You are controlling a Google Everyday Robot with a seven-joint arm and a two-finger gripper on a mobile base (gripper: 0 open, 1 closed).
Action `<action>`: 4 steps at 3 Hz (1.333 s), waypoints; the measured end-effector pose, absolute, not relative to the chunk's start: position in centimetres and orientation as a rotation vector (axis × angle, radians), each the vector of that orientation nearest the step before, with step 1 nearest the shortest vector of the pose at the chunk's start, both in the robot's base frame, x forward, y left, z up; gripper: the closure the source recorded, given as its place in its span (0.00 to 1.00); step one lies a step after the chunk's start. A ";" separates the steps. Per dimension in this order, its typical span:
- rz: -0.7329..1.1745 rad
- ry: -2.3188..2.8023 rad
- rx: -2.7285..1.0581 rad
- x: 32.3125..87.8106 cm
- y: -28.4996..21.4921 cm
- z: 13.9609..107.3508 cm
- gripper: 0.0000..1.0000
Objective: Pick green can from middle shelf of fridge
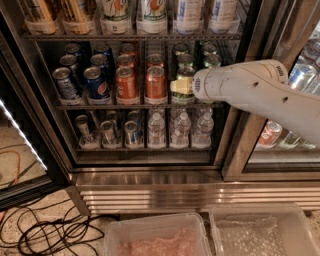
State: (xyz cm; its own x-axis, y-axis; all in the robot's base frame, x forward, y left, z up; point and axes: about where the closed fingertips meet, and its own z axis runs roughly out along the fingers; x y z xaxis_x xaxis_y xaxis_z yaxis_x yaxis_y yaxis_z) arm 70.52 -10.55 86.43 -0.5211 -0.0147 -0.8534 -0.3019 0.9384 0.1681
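The fridge (150, 186) stands open, with a dark interior and a ribbed steel base. Its middle shelf (100, 106) is a thin wire rack with rows of soda cans. Green cans (185, 62) stand in two columns at the right of that shelf. My gripper (180, 86), on a white arm (250, 90) that reaches in from the right, sits right at the front green can (183, 98) and covers most of it. I cannot tell whether it touches the can.
Blue cans (95, 81) and orange cans (156, 82) stand left of the green ones. Small cans and water bottles (179, 126) fill the rack below and tall bottles (152, 12) the rack above. Two clear plastic bins (160, 235) and black cables (45, 235) lie on the floor.
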 end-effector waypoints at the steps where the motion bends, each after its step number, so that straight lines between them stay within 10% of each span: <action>1: 0.401 2.085 -0.280 69.8 -9.3 86.8 0.31; 4: 0.304 2.081 -0.299 72.6 -10.2 86.3 0.31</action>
